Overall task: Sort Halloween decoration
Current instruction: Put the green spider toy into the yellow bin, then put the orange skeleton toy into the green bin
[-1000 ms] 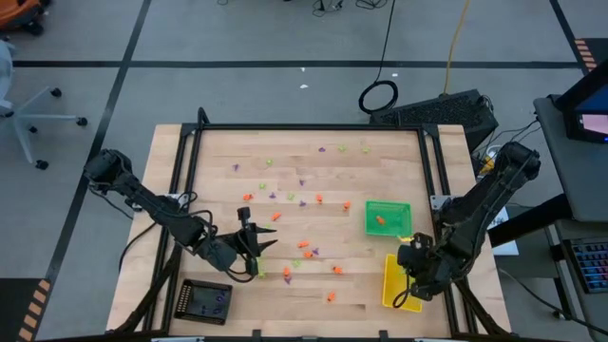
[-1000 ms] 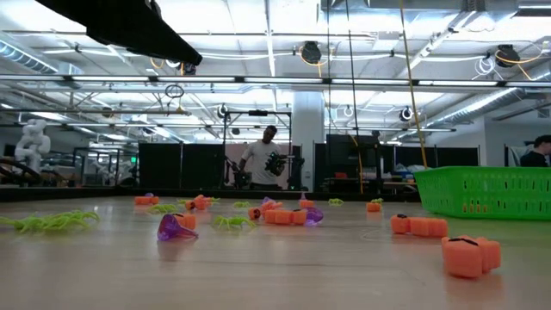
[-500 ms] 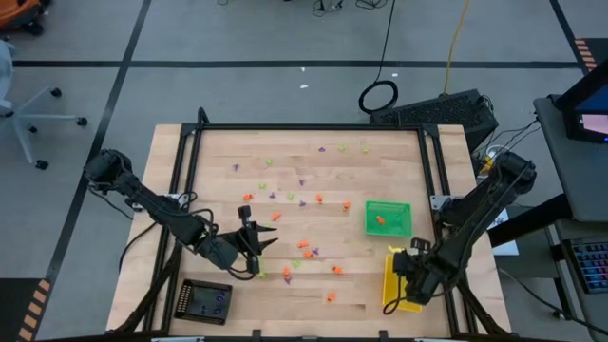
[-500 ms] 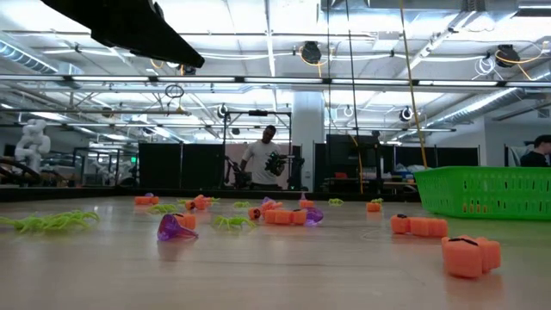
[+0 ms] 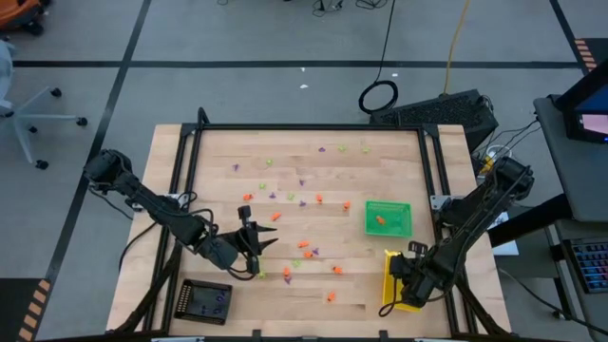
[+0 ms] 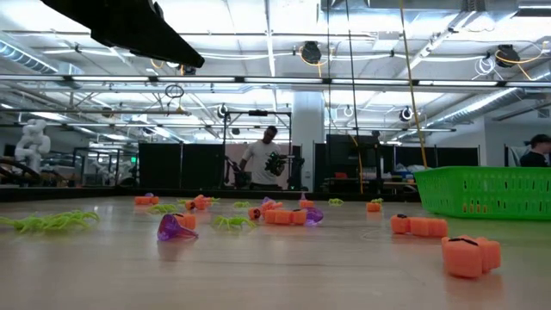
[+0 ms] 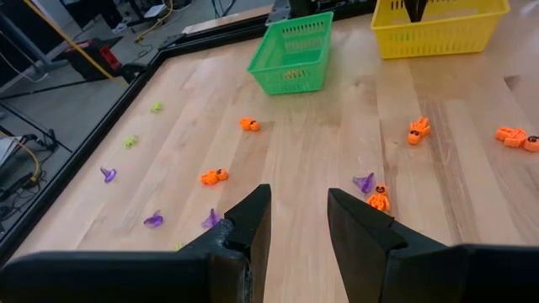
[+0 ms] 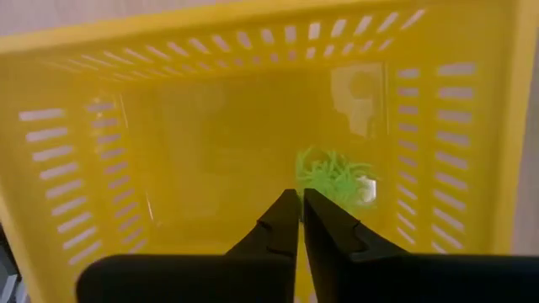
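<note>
The right jaws (image 8: 300, 220), nearly closed and holding nothing, hang over the yellow basket (image 8: 76, 126) near the tabletop's front right corner, a lime green spider (image 8: 333, 175) lying inside it. The left jaws (image 7: 297, 225), half open and empty, hover front-left over scattered trinkets (image 5: 305, 244). Judged best: open fully and lift straight clear before reaching for another piece.

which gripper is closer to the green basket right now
Right. The right gripper hangs over the yellow basket, just in front of the green basket. The left gripper hovers mid-table among the trinkets, farther off to its left.
</note>
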Motion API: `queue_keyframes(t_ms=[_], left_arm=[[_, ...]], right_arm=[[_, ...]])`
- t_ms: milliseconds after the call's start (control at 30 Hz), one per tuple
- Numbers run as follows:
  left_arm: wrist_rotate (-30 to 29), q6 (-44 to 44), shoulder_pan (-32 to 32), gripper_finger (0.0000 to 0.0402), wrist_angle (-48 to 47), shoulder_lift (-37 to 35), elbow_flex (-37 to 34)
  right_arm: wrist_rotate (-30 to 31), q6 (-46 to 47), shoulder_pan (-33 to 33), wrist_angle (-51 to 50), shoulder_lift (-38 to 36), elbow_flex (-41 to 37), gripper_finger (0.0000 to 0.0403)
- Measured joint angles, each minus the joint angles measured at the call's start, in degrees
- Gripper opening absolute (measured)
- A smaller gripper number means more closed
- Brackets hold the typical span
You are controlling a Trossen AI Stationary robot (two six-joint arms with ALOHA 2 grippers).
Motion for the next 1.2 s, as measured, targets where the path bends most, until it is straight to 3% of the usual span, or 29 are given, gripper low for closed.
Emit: queue_keyframes(t_ms=[467, 733, 1200], left_arm=[[0.02, -1.49, 0.0, 0.0116, -0.04, 0.0, 0.0], [0.02, -6.08, 0.0, 0.0116, -0.02, 0.42, 0.0], [-0.04, -9.95, 0.0, 0.0116, 0.54, 5.62, 0.0]], right_arm=[[1.83, -1.4, 0.08, -0.27, -5.37, 3.07, 0.0122], [16.51, -10.58, -0.17, -0.61, -8.1, 10.87, 0.013], [27.17, -18.99, -7.97, 3.33, -3.17, 11.74, 0.013]])
